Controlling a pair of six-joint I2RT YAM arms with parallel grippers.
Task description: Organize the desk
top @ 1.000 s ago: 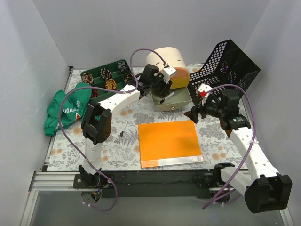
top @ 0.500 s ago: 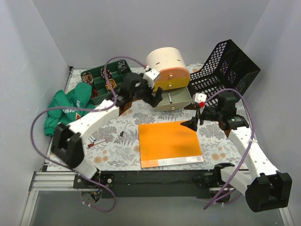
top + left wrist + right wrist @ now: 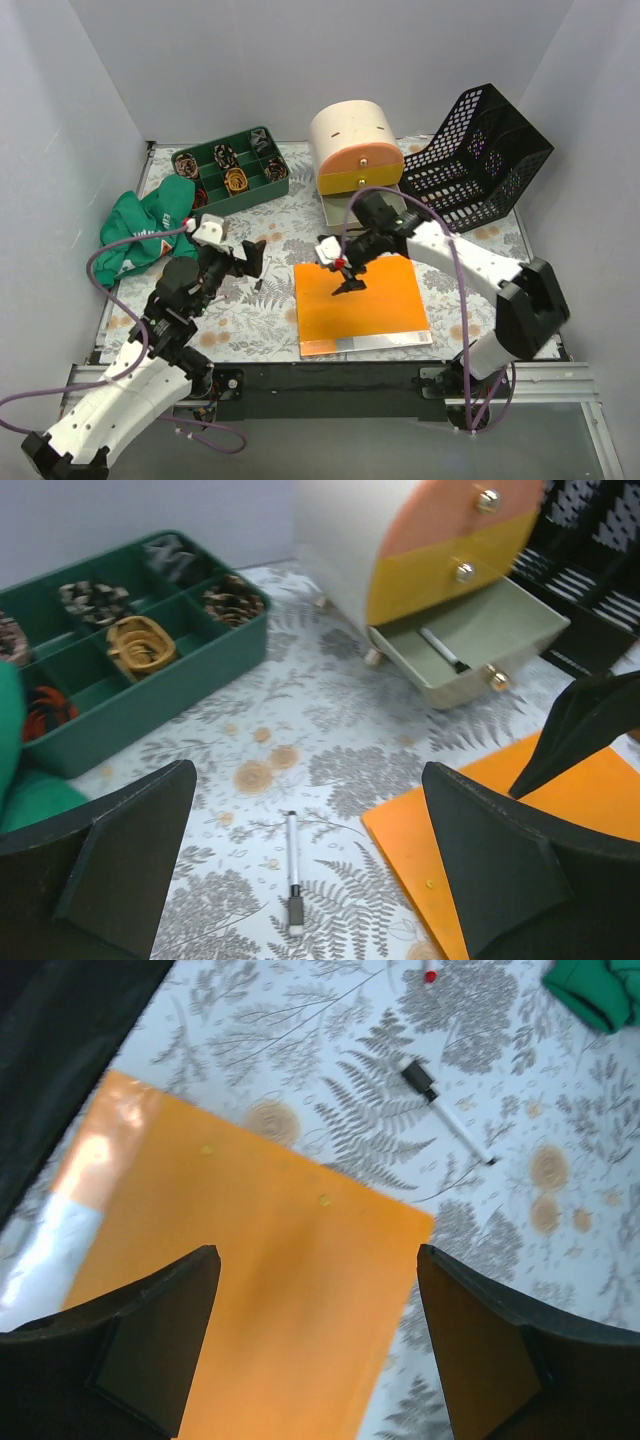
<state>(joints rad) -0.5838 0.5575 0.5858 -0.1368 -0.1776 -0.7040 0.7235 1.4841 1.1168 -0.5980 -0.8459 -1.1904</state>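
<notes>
The desk (image 3: 250, 335) has a pale fern-and-flower print. My left gripper (image 3: 246, 260) hovers open and empty at the near left, above a white pen with a dark cap (image 3: 290, 870) that lies between its spread fingers (image 3: 130, 850). The same pen (image 3: 258, 284) shows small in the top view. My right gripper (image 3: 349, 278) hangs open over the far left part of the orange folder (image 3: 365, 300), holding nothing. In the right wrist view the folder (image 3: 250, 1290) fills the gap between the jaws, and the pen (image 3: 445, 1110) lies beyond its corner.
A beige drawer unit (image 3: 355, 140) stands at the back, its bottom drawer (image 3: 480, 630) open with a pen (image 3: 440, 650) inside. A green divided tray (image 3: 230, 172) sits back left, a green cloth (image 3: 145, 225) at the left edge, and a black mesh basket (image 3: 480, 150) back right.
My left arm has pulled back from the open drawer to the near left, and its gripper has opened. My right arm has swung left from beside the basket to over the orange folder.
</notes>
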